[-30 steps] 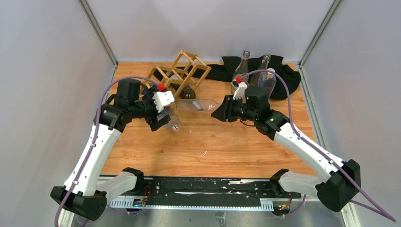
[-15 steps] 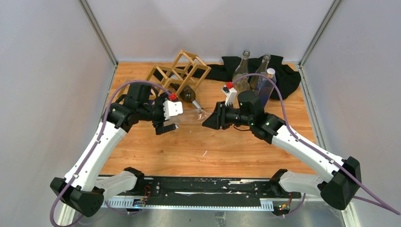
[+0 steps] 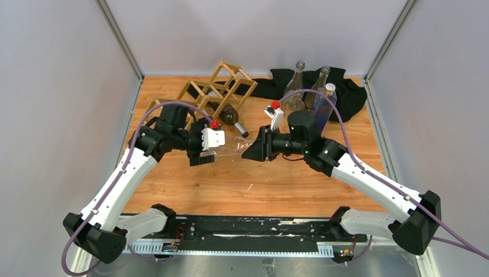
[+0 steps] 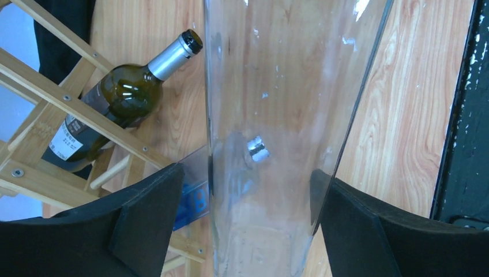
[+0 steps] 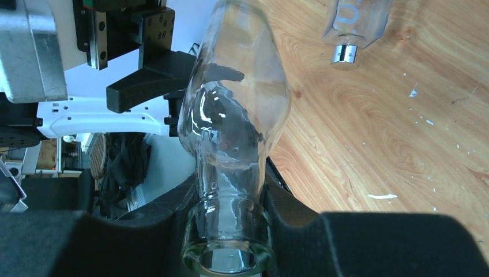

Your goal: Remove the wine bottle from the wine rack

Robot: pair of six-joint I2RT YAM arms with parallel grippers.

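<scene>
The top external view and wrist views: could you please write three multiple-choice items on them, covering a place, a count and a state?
1. Where is the dark bottle? A) lying in the wine rack B) upright in a corner C) off the table
2. How many upright bottles stand by the black cloth? A) one B) three C) five
3. What are the right jaws doing? A) hanging open B) closed on the clear bottle's neck C) closed on a stick
Answers: 1 A, a rack stick crosses its body; 2 B, three necks rise there; 3 B, the right wrist view shows them pressing the neck.
</scene>
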